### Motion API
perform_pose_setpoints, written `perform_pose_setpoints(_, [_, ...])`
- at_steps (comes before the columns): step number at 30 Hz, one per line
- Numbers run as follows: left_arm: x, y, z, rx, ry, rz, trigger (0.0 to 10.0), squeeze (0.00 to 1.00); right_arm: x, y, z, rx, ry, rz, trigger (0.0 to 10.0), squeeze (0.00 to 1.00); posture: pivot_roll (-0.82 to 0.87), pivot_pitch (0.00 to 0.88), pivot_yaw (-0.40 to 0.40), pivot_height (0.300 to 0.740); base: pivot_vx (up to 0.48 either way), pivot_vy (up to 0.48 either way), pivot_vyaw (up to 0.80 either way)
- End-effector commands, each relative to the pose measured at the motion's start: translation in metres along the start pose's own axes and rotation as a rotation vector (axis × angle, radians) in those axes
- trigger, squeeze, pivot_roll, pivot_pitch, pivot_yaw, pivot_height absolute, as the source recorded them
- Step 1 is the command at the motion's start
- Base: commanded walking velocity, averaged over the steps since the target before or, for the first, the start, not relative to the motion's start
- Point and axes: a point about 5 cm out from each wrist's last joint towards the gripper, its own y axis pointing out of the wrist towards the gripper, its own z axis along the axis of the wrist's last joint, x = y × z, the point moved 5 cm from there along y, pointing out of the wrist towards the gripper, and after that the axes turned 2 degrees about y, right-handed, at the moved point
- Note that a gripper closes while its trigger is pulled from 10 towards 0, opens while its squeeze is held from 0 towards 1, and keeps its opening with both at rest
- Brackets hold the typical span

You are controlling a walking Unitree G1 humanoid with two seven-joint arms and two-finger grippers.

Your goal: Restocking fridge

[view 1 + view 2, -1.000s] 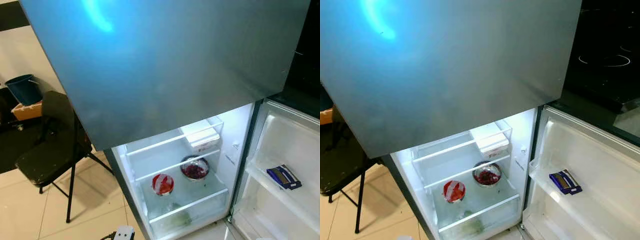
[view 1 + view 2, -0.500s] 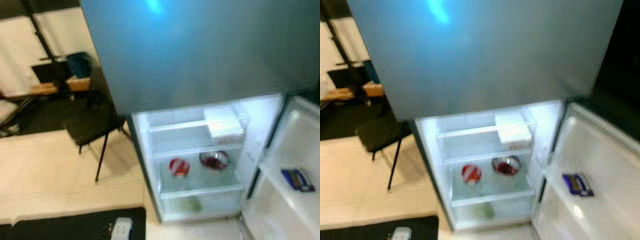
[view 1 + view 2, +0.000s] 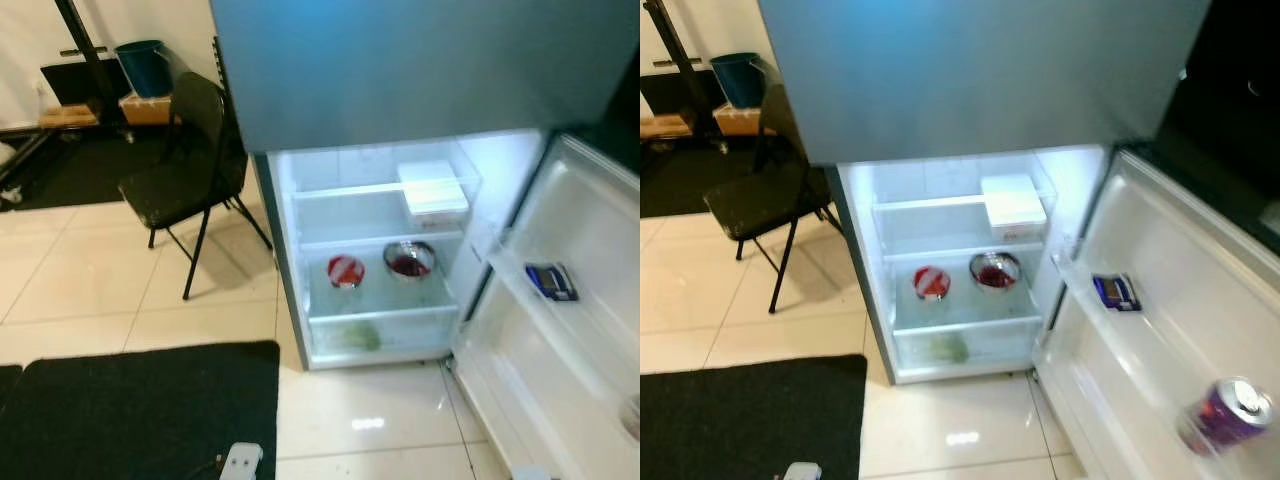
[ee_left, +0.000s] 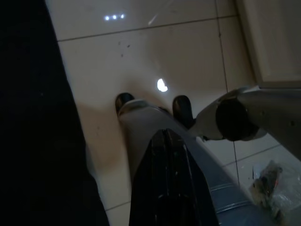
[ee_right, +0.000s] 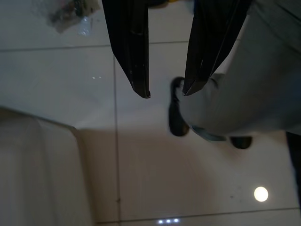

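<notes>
Ahead of both hanging arms, fridge (image 3: pixel 380 250) stands open, can (image 3: pixel 1228 412) at door shelf's near end; right claw (image 5: pixel 164 92) nearer, fingers parted, empty; left claw (image 4: pixel 167 136) closed, empty.

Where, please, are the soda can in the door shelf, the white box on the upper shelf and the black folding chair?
soda can (image 3: pixel 1225 413), right eye view, on its purple side.
white box (image 3: pixel 1013 207), right eye view, on its lid.
black folding chair (image 3: pixel 165 196), left eye view, on the seat.
</notes>
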Motion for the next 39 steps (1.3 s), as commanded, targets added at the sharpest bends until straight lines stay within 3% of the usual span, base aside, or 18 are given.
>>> perform_pose_setpoints(1, [-0.004,-0.002,-0.002,-0.007,0.004,0.012,10.0,0.00,-0.002,-0.002,-0.012,-0.028,0.014,-0.001,10.0,0.00,-0.09,0.000,0.024,0.740,-0.326,0.000,0.00])
perform_pose_setpoints(27, [-0.008,-0.002,-0.003,-0.023,0.040,0.050,10.0,0.00,0.000,-0.003,-0.020,-0.078,0.012,-0.013,10.0,0.00,-0.09,0.000,0.019,0.740,0.000,0.000,-0.74])
perform_pose_setpoints(31, [-0.008,-0.002,0.000,-0.016,0.045,0.047,10.0,0.00,0.008,-0.003,-0.015,-0.063,0.032,-0.055,10.0,0.00,-0.08,0.000,0.020,0.740,0.000,0.000,-0.80])
perform_pose_setpoints(39, [-0.008,-0.001,0.005,-0.001,0.079,0.038,10.0,0.00,0.009,-0.001,-0.006,-0.037,0.048,-0.060,10.0,0.00,-0.08,0.000,0.021,0.740,0.000,0.000,-0.80])
